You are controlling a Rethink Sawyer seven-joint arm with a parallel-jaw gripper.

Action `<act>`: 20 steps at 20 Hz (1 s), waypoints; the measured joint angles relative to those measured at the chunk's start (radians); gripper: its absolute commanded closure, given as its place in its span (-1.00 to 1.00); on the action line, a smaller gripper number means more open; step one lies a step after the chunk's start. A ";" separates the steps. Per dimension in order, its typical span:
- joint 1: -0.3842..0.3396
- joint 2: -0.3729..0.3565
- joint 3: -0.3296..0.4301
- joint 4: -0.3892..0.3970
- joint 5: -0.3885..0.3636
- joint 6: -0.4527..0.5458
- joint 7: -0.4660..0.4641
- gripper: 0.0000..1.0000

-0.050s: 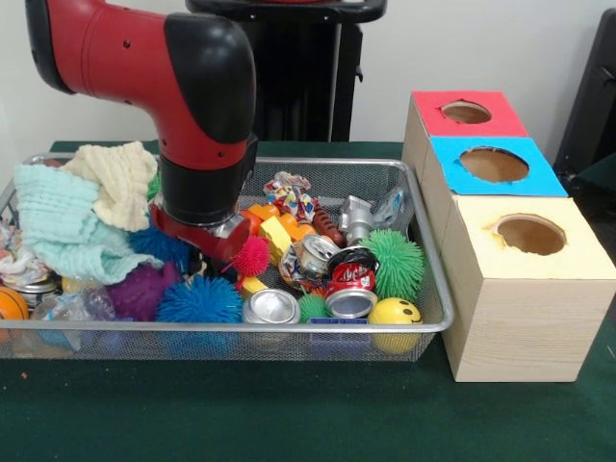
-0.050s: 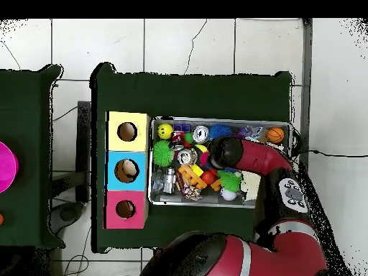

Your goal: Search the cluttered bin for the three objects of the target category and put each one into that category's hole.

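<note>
A wire mesh bin [image 1: 289,328] is packed with clutter. My gripper [image 1: 207,252] is down inside it, left of centre, buried among a pink spiky ball [image 1: 252,256], a blue spiky ball [image 1: 199,300] and orange and yellow toy pieces [image 1: 274,231]. The arm's black wrist hides it from above in the overhead view [image 2: 225,152]. To the right of it lie crushed cans [image 1: 350,281], a silver can [image 1: 270,307], a green spiky ball [image 1: 397,262] and a yellow smiley ball [image 1: 395,312]. Beside the bin stand three hole boxes: red [image 1: 428,115], blue [image 1: 452,178] and yellow [image 1: 481,255].
A mint cloth [image 1: 63,226] and a cream cloth [image 1: 117,178] are heaped at the bin's left end, with a purple spiky ball [image 1: 140,289] and an orange ball [image 1: 12,303] below them. In the overhead view the boxes [image 2: 127,169] line the bin's left side.
</note>
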 measured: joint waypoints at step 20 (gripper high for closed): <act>0.015 -0.231 -0.002 0.082 -0.001 0.211 0.000 1.00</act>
